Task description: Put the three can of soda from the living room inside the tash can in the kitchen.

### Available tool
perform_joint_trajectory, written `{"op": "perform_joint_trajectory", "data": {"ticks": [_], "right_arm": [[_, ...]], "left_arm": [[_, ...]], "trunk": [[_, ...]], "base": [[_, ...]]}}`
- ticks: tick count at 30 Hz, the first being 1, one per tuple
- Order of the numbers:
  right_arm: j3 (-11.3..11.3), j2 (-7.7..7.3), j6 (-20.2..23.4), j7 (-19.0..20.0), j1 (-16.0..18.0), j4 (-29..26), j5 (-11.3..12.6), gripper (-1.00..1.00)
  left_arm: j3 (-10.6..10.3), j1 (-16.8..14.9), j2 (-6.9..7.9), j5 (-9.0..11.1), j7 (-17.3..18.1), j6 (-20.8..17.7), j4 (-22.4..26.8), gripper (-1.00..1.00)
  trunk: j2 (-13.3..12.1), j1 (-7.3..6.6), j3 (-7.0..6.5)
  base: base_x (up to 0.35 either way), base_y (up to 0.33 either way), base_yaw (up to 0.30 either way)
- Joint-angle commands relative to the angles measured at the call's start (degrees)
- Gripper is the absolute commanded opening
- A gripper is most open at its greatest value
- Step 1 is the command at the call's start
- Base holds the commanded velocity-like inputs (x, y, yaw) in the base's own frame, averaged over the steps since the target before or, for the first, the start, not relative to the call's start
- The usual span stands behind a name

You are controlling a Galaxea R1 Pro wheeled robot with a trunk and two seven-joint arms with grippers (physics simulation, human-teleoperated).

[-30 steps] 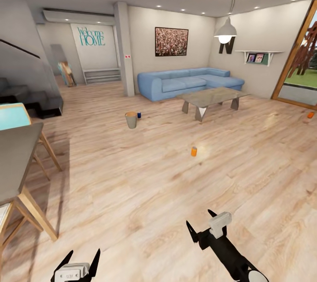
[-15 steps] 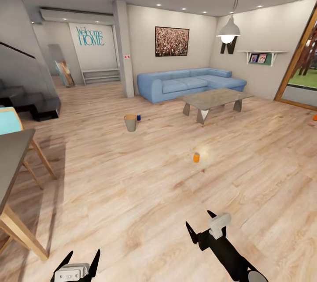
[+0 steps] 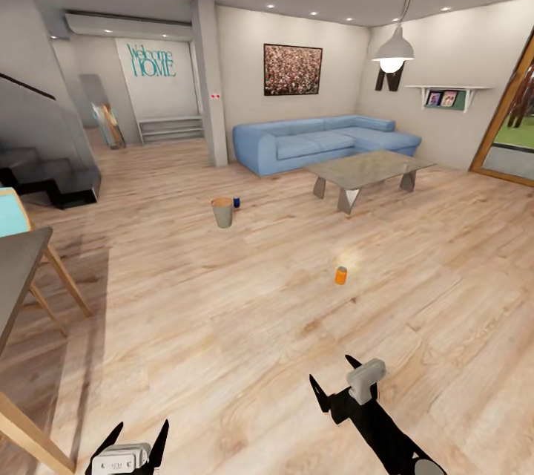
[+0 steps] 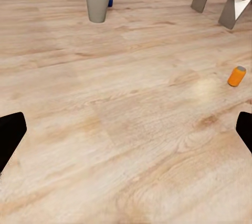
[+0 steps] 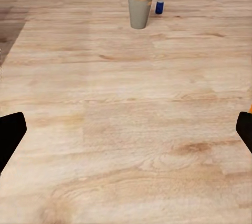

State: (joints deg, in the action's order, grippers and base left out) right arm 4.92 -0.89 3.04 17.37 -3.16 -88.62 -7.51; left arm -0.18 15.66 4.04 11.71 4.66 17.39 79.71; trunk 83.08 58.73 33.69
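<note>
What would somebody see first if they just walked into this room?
Probably the big light-blue sofa against the far wall, with the glass coffee table in front of it. Next, a bright orange can standing alone on the wood floor, nearer the robot. Farther back stands a small tan bin with a dark blue can close beside it.

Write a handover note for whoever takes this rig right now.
Left gripper: open, empty, well above the light wood floor.
Right gripper: open, empty.
Greyish-tan tapered trash bin stands on the floor in the living room, left of the glass coffee table.
Dark blue soda can stands just beside the bin, outside it.
Bright orange soda can stands alone on the floor ahead of the right gripper.
Done: nothing binned, as far as can be seen.
Left: fetch every can, starting with the orange one.
</note>
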Motion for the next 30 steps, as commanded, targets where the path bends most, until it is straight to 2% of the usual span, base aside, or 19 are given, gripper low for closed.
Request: {"op": "perform_joint_trajectory", "data": {"ticks": [1,30], "right_arm": [[0.3,0.0,-0.1,-0.2,0.0,0.0,0.0,1.0],[1.0,0.0,-0.3,0.0,-0.1,0.1,0.0,1.0]], "left_arm": [[0.0,0.0,0.0,0.0,0.0,0.0,0.0,1.0],[-0.2,0.0,0.0,-0.3,0.0,0.0,-0.1,1.0]], "trunk": [[0.0,0.0,0.0],[0.0,0.0,0.0]], "base": [[0.298,0.164,0.0],[0.299,0.145,0.0]]}}
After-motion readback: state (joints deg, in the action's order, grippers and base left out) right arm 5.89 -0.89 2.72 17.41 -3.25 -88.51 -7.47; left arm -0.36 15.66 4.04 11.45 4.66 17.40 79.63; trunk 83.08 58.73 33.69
